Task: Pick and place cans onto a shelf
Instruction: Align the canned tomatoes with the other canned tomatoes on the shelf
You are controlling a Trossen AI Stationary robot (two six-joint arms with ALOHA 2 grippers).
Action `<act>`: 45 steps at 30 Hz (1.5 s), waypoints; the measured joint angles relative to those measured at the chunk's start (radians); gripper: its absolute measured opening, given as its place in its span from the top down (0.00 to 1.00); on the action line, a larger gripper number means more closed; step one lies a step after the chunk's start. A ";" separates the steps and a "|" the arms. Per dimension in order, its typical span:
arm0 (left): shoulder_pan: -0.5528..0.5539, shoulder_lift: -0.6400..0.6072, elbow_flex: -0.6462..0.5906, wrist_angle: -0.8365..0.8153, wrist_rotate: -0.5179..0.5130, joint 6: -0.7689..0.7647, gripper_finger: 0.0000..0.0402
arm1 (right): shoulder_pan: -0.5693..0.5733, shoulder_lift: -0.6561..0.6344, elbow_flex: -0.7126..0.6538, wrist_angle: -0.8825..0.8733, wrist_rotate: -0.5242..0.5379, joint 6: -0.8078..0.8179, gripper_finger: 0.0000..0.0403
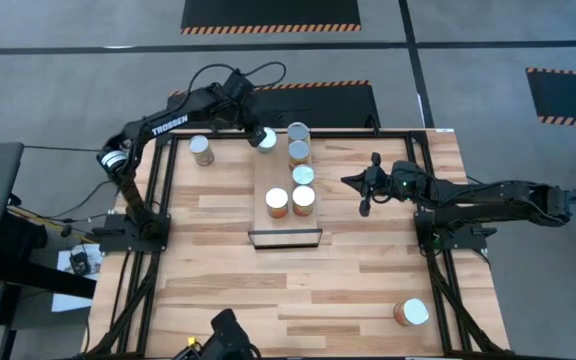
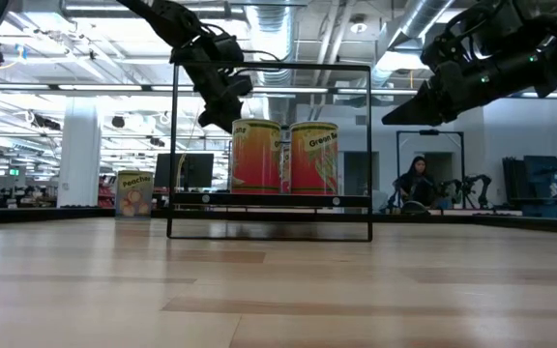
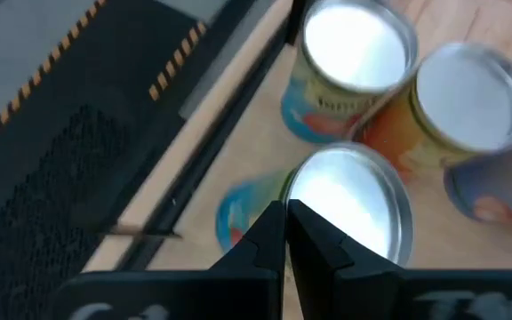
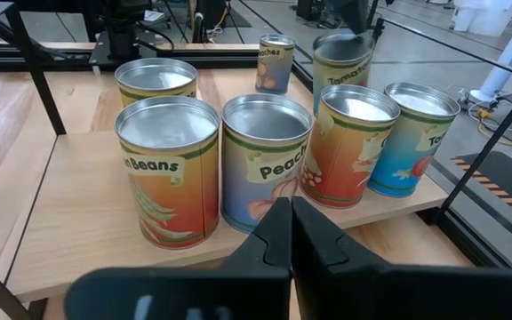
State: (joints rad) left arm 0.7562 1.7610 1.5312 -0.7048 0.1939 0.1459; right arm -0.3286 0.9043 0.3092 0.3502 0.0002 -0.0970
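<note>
Now, as it stood:
Shelf [image 1: 268, 178]: lay mid-surface, long axis running away from the front edge.
Cans: five stood on the shelf [image 4: 168, 169]; a sixth [image 1: 264, 138] at its far end beneath the left gripper; one [image 1: 201, 150] on the surface to the left; one [image 1: 411, 313] near the front right corner.
Left gripper [image 1: 258, 130]: fingers together, over the sixth can, holding nothing.
Right gripper [image 1: 352, 182]: fingers nearly together, empty, right of the shelf.
</note>
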 joint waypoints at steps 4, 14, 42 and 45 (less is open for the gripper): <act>-0.003 0.007 0.001 0.019 0.003 -0.004 1.00 | 0.000 0.000 0.000 -0.006 0.000 0.001 0.96; -0.001 0.008 0.001 0.024 -0.003 0.001 1.00 | 0.000 0.000 0.000 -0.009 0.000 0.002 0.96; -0.001 0.008 0.001 0.025 -0.025 0.001 1.00 | 0.000 0.000 0.000 -0.010 0.000 0.000 0.95; -0.001 0.008 0.001 0.024 -0.041 0.009 1.00 | 0.000 0.000 0.000 -0.011 0.000 0.000 0.96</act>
State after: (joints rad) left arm 0.7551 1.7691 1.5326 -0.6811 0.1527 0.1552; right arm -0.3286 0.9043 0.3092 0.3396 0.0002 -0.0967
